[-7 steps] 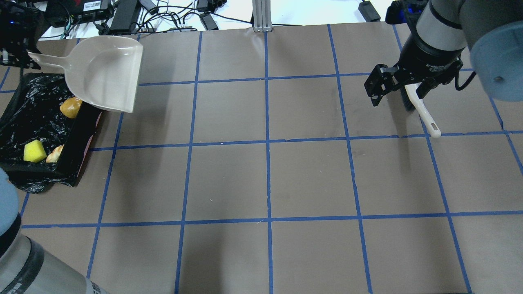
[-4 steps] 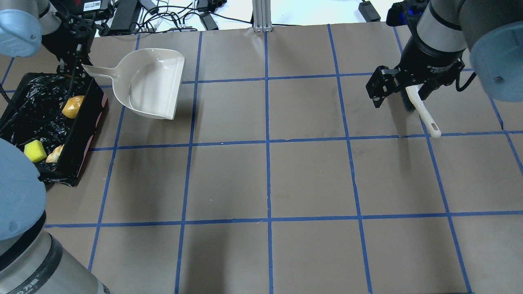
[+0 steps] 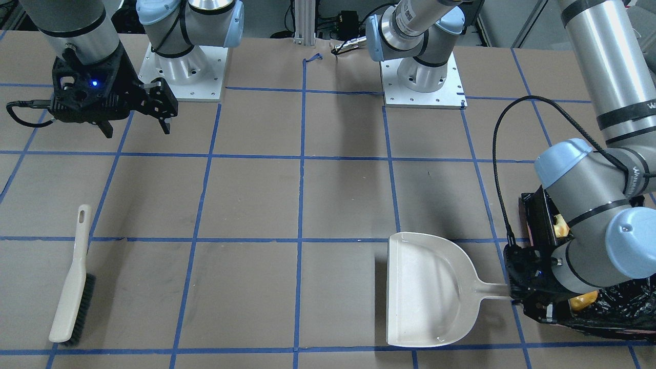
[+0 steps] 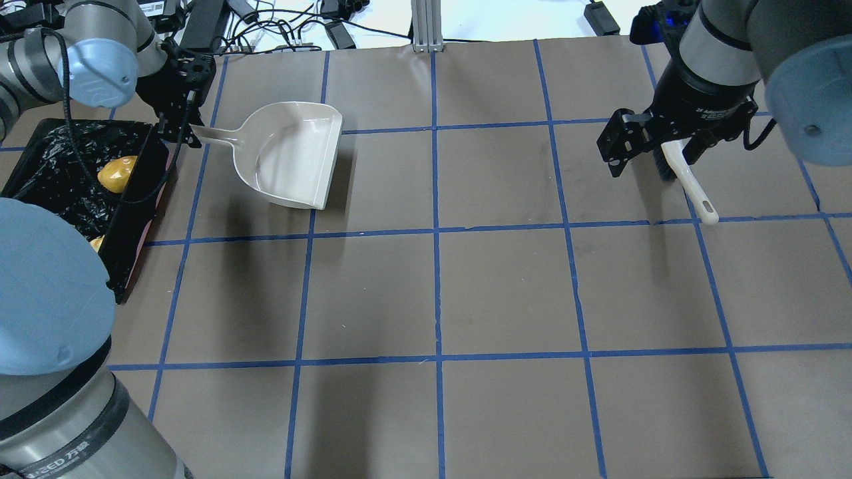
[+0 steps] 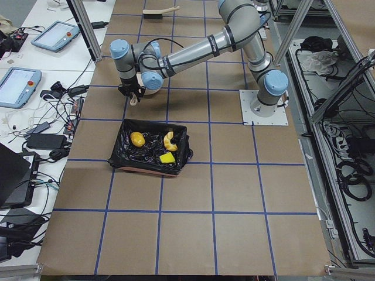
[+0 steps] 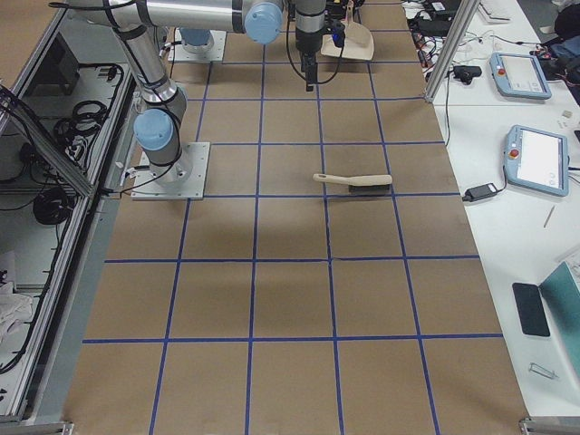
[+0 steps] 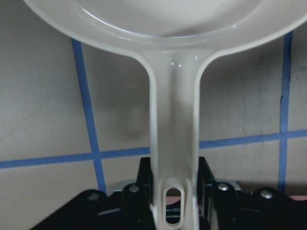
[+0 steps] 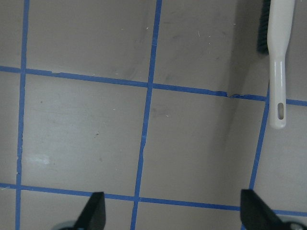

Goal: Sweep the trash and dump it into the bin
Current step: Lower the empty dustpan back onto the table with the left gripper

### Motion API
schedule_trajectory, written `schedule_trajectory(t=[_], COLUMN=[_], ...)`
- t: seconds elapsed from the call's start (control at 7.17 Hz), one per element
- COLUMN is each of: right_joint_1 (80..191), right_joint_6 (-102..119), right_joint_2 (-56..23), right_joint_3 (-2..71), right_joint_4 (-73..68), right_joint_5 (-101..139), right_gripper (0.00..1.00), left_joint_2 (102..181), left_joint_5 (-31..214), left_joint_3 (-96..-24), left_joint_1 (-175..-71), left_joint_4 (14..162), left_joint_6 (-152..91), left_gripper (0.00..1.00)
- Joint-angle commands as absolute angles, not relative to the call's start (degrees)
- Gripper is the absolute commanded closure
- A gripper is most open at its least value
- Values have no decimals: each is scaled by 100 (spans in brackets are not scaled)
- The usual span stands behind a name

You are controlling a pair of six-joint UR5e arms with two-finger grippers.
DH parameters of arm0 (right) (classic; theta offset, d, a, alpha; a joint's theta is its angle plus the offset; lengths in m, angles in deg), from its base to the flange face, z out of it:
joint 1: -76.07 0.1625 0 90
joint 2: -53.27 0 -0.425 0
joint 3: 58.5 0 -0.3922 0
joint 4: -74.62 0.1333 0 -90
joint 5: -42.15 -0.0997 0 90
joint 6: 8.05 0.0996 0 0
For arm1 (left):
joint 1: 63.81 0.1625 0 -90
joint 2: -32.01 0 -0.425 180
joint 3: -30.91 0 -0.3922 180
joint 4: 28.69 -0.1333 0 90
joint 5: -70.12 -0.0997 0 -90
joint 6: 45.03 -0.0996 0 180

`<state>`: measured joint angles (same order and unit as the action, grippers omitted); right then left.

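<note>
I count one dustpan [image 4: 293, 154], one brush [image 3: 73, 281], one bin [image 5: 122, 146], and inside, small and far, probably three: potato [image 5: 137, 139], rind [image 5: 170, 140], sponge [image 5: 167, 158].

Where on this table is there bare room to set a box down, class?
The wide middle between the dustpan and the brush is bare, as are the rows nearer the robot than those two. Crowded: the robot's left side, where bin, dustpan and left end effector meet.
</note>
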<state>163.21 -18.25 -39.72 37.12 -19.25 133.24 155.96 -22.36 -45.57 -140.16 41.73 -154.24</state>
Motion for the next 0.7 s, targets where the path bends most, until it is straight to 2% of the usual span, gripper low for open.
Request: schedule_trajectory(t=[0.0,0.56], right_joint_1=[16317,16317], right_joint_6=[-1825,-1825], right_joint_2=[-3972,-3963], right_joint_3=[3712,3721], right_joint_4=[-1925,-1995], right_joint_5=[13329,13329], right_gripper=[0,0], left_joint_2=[15682,15699], left_joint_5=[-2242,-2304], left_joint_3=[-4643,-4793], left_joint_1=[-14089,-14168], left_joint_4=[4048,3890], left_joint_6=[-15297,-14874], left_gripper=[100,100])
